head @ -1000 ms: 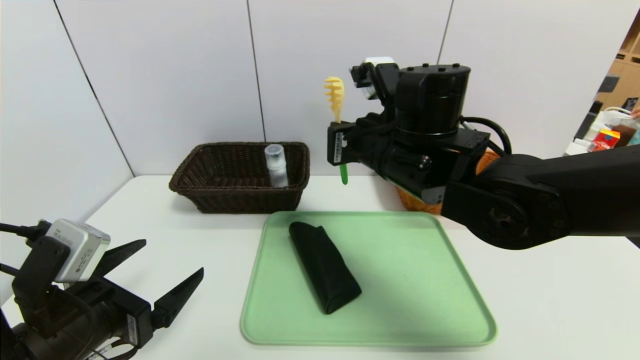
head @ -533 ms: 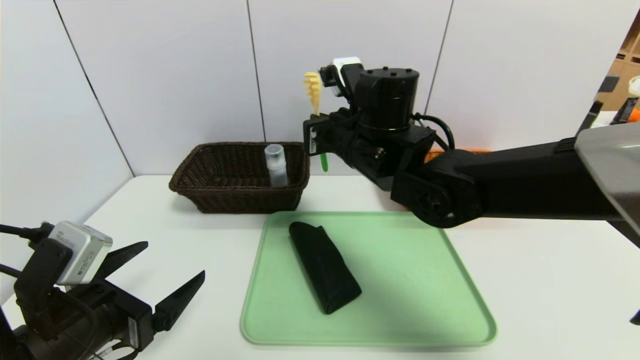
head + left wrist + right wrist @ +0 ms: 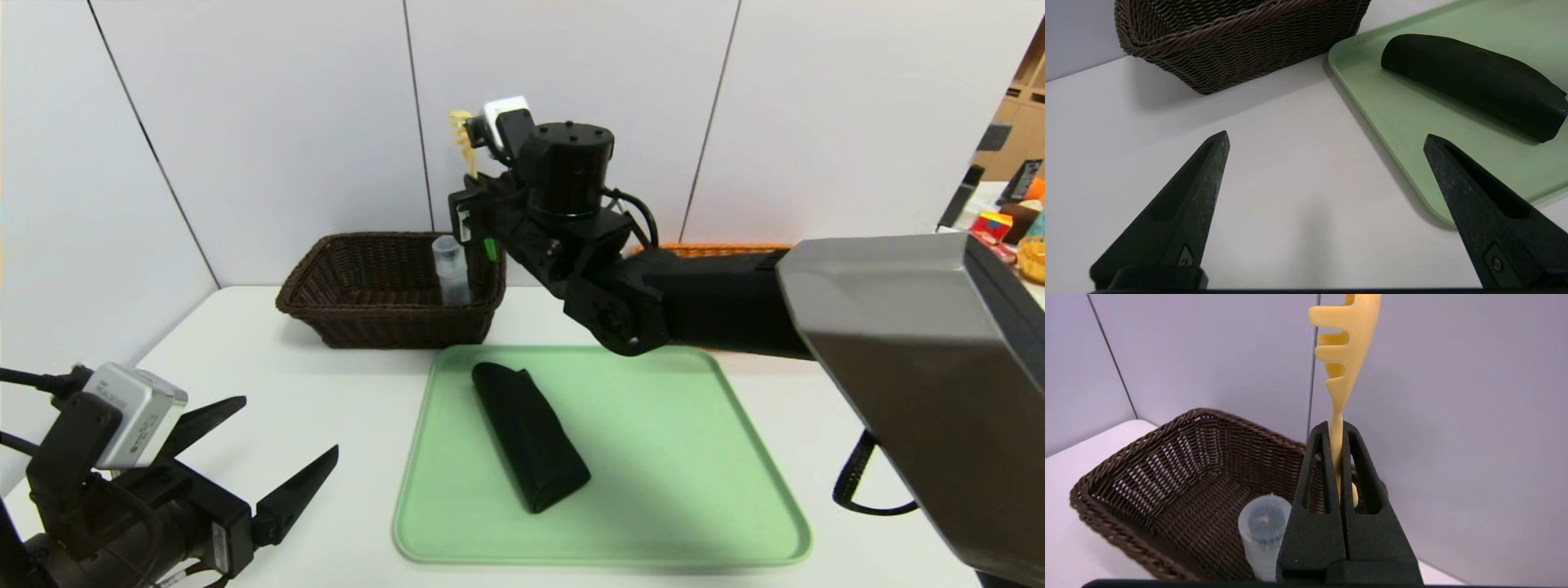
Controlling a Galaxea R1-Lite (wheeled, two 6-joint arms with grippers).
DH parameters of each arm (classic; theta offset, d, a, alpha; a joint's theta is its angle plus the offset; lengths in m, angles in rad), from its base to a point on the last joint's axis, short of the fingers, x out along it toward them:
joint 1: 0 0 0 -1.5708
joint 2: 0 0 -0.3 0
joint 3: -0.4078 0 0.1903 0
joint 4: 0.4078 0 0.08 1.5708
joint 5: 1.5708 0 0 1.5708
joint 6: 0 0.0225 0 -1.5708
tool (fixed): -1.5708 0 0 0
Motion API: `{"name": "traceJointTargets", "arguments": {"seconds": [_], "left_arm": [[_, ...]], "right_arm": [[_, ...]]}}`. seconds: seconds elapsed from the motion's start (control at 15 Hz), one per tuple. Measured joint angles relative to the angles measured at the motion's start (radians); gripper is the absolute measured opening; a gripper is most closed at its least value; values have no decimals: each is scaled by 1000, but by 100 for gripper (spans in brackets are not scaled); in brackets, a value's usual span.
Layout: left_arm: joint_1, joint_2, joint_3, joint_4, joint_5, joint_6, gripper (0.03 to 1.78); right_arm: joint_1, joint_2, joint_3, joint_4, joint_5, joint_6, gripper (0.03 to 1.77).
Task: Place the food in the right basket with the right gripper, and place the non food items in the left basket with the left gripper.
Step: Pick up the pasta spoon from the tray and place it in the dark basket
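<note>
The white worktop (image 3: 857,425) carries a flat light-green plastic tray (image 3: 694,457) at its front middle; a dark brown woven wicker basket (image 3: 359,314) stands at the back left, an orange-tan wicker basket (image 3: 718,248) at the back right, mostly hidden; a long black soft case (image 3: 529,445) lies on the tray; a white bottle with clear cap (image 3: 451,269) stands in the brown basket; above that basket's right end the right gripper (image 3: 1336,435) pinches an upright yellow slotted spoon with green handle (image 3: 1345,355); the left gripper (image 3: 1327,141), fingers spread, hangs over the front left corner
</note>
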Motion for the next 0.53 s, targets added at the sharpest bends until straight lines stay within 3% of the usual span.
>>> {"name": "traceJointTargets", "arguments": {"seconds": [0.13,0.53], "left_arm": [[-1,-1,12,-2,0,0,169],[-3,-2,19,-2,1,0,169]], "right_arm": [[-2,43,-29,1,27,-9,6],[-7,106,-39,-13,38,-27,6]]}}
